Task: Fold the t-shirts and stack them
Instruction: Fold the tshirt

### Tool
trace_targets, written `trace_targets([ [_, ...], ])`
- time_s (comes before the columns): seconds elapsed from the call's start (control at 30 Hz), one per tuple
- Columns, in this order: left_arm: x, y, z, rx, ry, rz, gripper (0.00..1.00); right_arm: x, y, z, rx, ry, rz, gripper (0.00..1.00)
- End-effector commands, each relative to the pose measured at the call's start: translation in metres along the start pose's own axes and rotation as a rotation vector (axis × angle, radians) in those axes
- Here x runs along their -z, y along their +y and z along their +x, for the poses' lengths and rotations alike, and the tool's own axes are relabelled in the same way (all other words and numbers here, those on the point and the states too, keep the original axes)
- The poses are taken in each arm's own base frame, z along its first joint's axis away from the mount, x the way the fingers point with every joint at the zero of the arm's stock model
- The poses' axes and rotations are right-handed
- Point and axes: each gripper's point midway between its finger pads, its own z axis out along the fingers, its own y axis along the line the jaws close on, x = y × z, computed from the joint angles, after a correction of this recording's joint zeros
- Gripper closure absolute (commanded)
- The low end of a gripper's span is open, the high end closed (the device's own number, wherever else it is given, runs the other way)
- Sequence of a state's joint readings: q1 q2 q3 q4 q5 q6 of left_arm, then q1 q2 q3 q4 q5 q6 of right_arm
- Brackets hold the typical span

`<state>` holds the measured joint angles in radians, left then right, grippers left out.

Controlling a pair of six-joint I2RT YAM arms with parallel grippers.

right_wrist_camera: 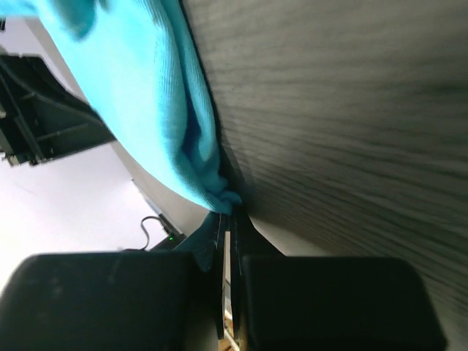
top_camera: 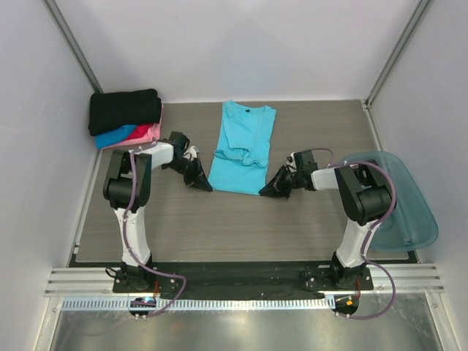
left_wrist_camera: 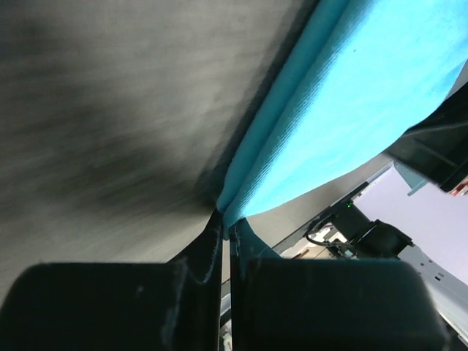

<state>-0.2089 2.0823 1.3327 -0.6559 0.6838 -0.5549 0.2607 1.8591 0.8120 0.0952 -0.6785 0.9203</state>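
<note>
**Left hand (top_camera: pixel 207 187) and right hand (top_camera: pixel 266 191) pinched on the near corners of the turquoise t-shirt (top_camera: pixel 243 150)**

From where I stand, the worry is how little cloth each hand has. Both wrist views show only the very tip of a corner caught between the fingertips. If the arms lift or swing that hem away from them to make the next fold, I think one corner could slip free. The fold would then land crooked or half open. A lopsided pull would do the same, dragging the whole shirt across the tabletop (top_camera: pixel 234 227) instead of turning it over. The sleeves are already tucked in and lie a little rumpled at mid-length, so a jerk could spill them out again.

Both hands are closed right down with no gap showing, the left on the near left corner and the right on the near right. Both press low against the tabletop.

Off to the right, beside the right arm, sits a translucent teal tub (top_camera: pixel 409 201), apart from the work. The turquoise shirt itself lies flat as a narrow strip down the middle, collar at the far end. In the far left corner waits the stack: a black t-shirt (top_camera: pixel 124 110) on top of a blue one (top_camera: pixel 115 137) and a pink-red one (top_camera: pixel 148 132).
</note>
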Motion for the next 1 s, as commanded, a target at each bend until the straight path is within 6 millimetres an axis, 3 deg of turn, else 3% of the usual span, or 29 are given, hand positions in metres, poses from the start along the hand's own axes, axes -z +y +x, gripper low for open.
trace_targets([
  [0.0,0.016,-0.019,0.004,-0.038,-0.072,0.025,1.00,0.018,-0.001,-0.019,0.078,-0.042,0.053,0.98],
  [0.23,0.032,-0.052,0.036,-0.106,-0.091,0.091,1.00,0.059,0.018,0.004,0.127,0.026,0.032,0.99],
  [0.5,0.050,-0.059,0.065,-0.135,-0.104,0.115,1.00,0.087,0.045,0.016,0.210,0.001,-0.026,0.99],
  [0.77,0.078,-0.074,0.081,-0.214,-0.162,0.161,1.00,0.116,0.088,0.006,0.351,-0.103,-0.093,0.99],
  [0.97,0.094,-0.083,0.077,-0.237,-0.208,0.185,1.00,0.132,0.114,-0.004,0.434,-0.154,-0.107,0.99],
])
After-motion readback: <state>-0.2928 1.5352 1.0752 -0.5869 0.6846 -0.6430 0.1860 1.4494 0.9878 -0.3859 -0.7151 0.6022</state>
